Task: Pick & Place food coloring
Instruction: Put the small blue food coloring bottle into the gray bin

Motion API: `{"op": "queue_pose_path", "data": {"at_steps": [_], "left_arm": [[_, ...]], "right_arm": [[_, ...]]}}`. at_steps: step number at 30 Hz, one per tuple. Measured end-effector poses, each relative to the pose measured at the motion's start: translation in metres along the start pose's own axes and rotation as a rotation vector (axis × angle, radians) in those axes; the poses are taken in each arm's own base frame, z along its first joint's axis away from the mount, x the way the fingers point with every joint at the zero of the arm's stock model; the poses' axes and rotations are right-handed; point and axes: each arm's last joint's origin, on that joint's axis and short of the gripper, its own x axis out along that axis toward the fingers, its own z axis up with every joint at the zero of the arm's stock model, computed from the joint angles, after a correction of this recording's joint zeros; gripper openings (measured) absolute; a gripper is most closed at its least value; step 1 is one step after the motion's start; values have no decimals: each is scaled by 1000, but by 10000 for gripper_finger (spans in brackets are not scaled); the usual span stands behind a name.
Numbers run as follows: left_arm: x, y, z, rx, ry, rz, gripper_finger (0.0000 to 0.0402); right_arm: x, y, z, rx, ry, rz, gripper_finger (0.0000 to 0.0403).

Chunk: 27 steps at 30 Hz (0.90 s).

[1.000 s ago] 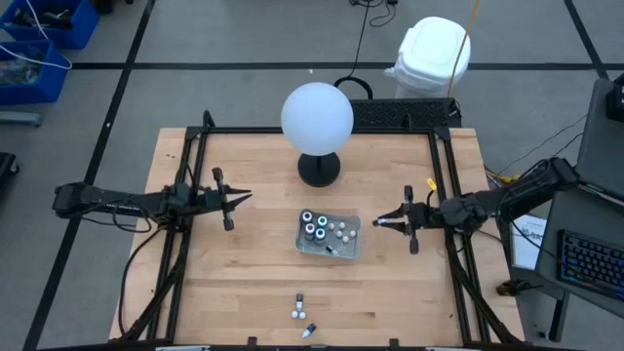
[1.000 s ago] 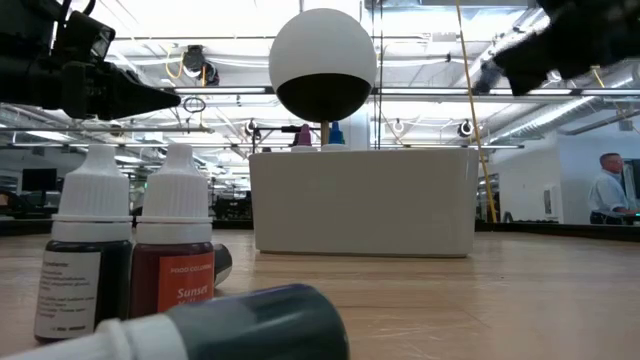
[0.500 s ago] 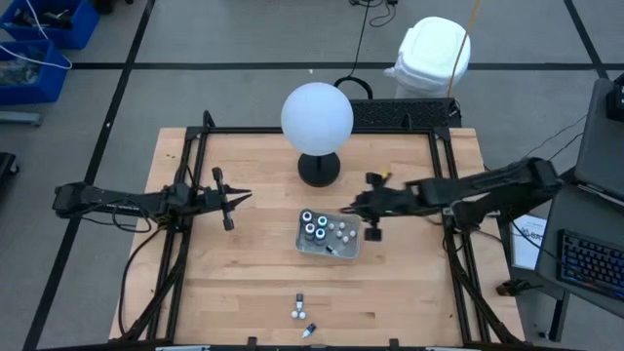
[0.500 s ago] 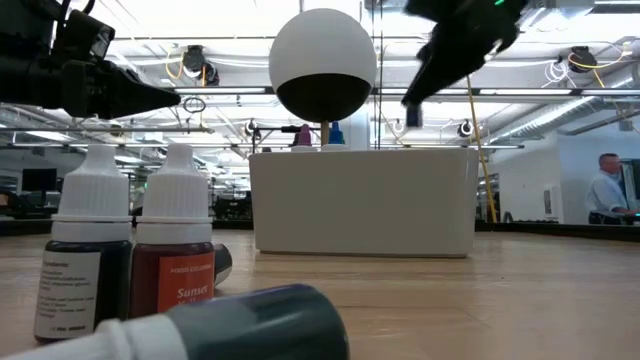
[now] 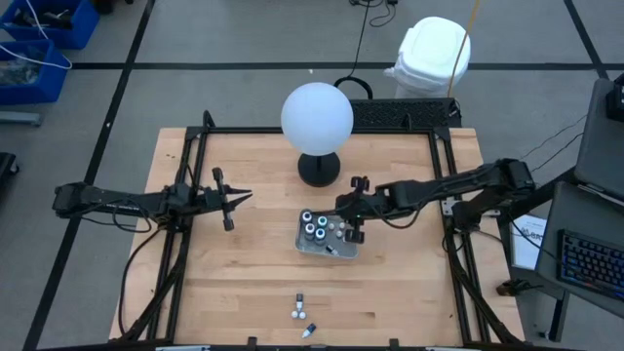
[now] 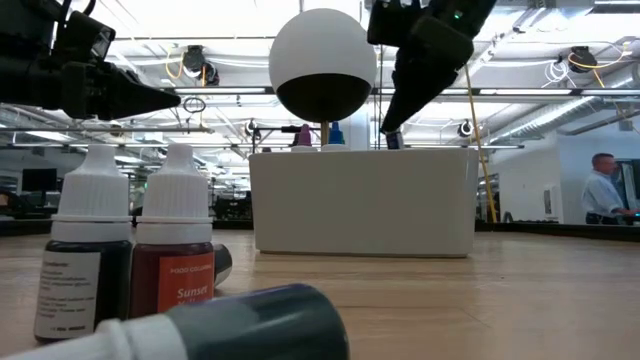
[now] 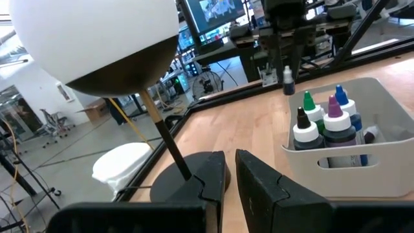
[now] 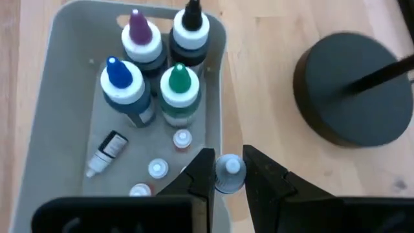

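Note:
A white tub [image 5: 349,250] stands mid-table. It holds larger food coloring bottles with coloured tips [image 8: 155,71] and a few tiny ones [image 8: 157,168]. My right gripper [image 5: 343,214] hangs over the tub's right rim, tipped downward and shut on a tiny white-capped bottle [image 8: 228,169]. Four more tiny bottles [image 5: 301,314] sit near the table's front edge: two stand upright [image 6: 130,250] and two lie flat [image 6: 240,322]. My left gripper [image 5: 244,196] waits slightly open near the left rail, level and holding nothing. My right gripper pinches the tiny bottle between its two fingertips, up by the white cap [image 8: 229,166]. The fingers slant down from the table's right side. The bottle [image 7: 288,79] hangs upright below them, lifted clear above the tub's rim.
A white globe lamp [image 5: 317,117] on a black round base [image 5: 319,168] stands just behind the tub. Black rails [image 5: 190,175] run along the table's sides. Bare wood lies left of the tub and between it and the loose bottles.
My right gripper has swung from the right rail toward the table's left, coming over the tub's right rim, and has tipped from level to slanting down. It has stayed shut, and the tiny bottle has travelled with it.

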Motion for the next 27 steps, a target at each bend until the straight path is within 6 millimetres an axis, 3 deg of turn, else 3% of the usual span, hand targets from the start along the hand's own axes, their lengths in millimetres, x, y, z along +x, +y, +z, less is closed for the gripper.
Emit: {"op": "queue_pose_path", "data": {"at_steps": [16,27], "left_arm": [[0,0,0,-7,-1,-1,47],[0,0,0,-45,-2,-1,47]], "right_arm": [[22,22,-29,145,-48,39,49],[30,29,-51,217,-43,-24,51]]}}
